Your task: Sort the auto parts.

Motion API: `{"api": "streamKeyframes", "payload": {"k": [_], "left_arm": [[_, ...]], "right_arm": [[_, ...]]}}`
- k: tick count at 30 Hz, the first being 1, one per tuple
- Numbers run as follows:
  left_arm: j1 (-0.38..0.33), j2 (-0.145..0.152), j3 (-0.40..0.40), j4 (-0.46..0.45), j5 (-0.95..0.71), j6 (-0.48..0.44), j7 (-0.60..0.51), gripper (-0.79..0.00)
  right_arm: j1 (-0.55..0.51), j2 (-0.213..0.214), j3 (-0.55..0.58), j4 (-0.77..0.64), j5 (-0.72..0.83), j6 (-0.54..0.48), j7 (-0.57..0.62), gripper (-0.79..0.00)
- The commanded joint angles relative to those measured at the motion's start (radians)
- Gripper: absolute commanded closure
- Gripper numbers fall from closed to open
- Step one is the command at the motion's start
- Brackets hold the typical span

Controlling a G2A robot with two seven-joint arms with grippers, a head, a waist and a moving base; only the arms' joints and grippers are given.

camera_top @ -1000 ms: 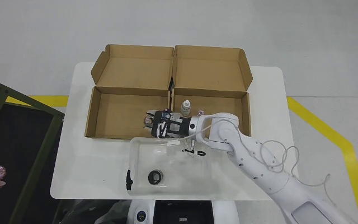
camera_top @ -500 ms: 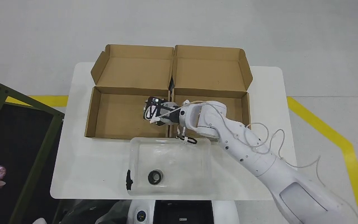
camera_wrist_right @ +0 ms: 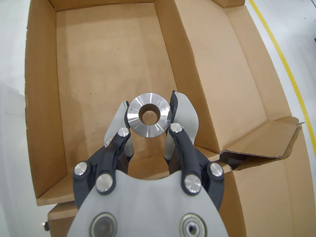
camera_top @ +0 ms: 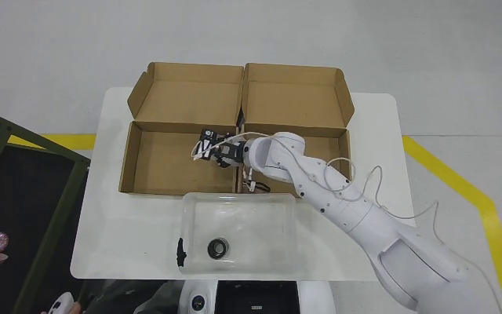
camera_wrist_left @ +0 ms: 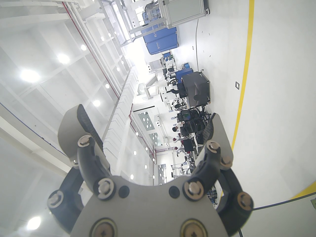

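Observation:
My right gripper (camera_wrist_right: 149, 117) is shut on a round metal ring with a centre hole (camera_wrist_right: 149, 118) and holds it above the bare floor of the left cardboard box (camera_wrist_right: 103, 57). From above, that gripper (camera_top: 205, 149) hangs over the right part of the left box (camera_top: 157, 161), close to the wall shared with the right box (camera_top: 329, 153). A dark ring-shaped part (camera_top: 217, 249) lies in the clear plastic bin (camera_top: 271, 204) at the table's front. My left gripper (camera_wrist_left: 148, 124) is open with nothing in it, pointing up into the hall.
Both box lids (camera_top: 188, 90) stand open at the back. A small black part (camera_top: 180, 253) sits at the bin's left edge. The white table (camera_top: 102, 228) has free room on its left and right sides. A dark frame (camera_top: 31, 204) stands left of the table.
The right arm has carried the metal ring toward the back and lower, still over the left box. The bottle-like part in the right box is now hidden.

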Motion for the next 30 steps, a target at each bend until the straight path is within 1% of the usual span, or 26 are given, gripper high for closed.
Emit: {"api": "streamKeyframes", "payload": {"k": [1,5,9,10,11,19,21,24,27,30], "left_arm": [[0.000,0.000,0.000,0.000,0.000,0.000,0.000,-0.785],[0.000,0.000,0.000,0.000,0.000,0.000,0.000,-0.785],[0.000,0.000,0.000,0.000,0.000,0.000,0.000,-0.785],[0.000,0.000,0.000,0.000,0.000,0.000,0.000,-0.785],[0.000,0.000,0.000,0.000,0.000,0.000,0.000,-0.785],[0.000,0.000,0.000,0.000,0.000,0.000,0.000,-0.785],[0.000,0.000,0.000,0.000,0.000,0.000,0.000,-0.785],[0.000,0.000,0.000,0.000,0.000,0.000,0.000,-0.785],[0.000,0.000,0.000,0.000,0.000,0.000,0.000,-0.785],[0.000,0.000,0.000,0.000,0.000,0.000,0.000,-0.785]], "right_arm": [[0.008,-0.010,-0.007,0.022,-0.003,0.002,0.003,0.000],[0.023,-0.032,-0.028,0.057,-0.020,0.008,0.013,-0.003],[0.037,-0.051,-0.047,0.081,-0.057,0.022,0.024,-0.166],[0.040,-0.056,-0.050,0.086,-0.063,0.022,0.028,-0.185],[0.042,-0.060,-0.051,0.091,-0.066,0.022,0.030,-0.222],[0.053,-0.089,-0.060,0.132,-0.094,0.024,0.049,-0.271],[0.054,-0.095,-0.060,0.142,-0.097,0.021,0.049,-0.296],[0.056,-0.102,-0.059,0.153,-0.109,0.022,0.041,-0.302],[0.059,-0.107,-0.052,0.145,-0.122,0.018,0.019,-0.311],[0.062,-0.107,-0.037,0.110,-0.129,0.000,0.022,-0.314]]}}
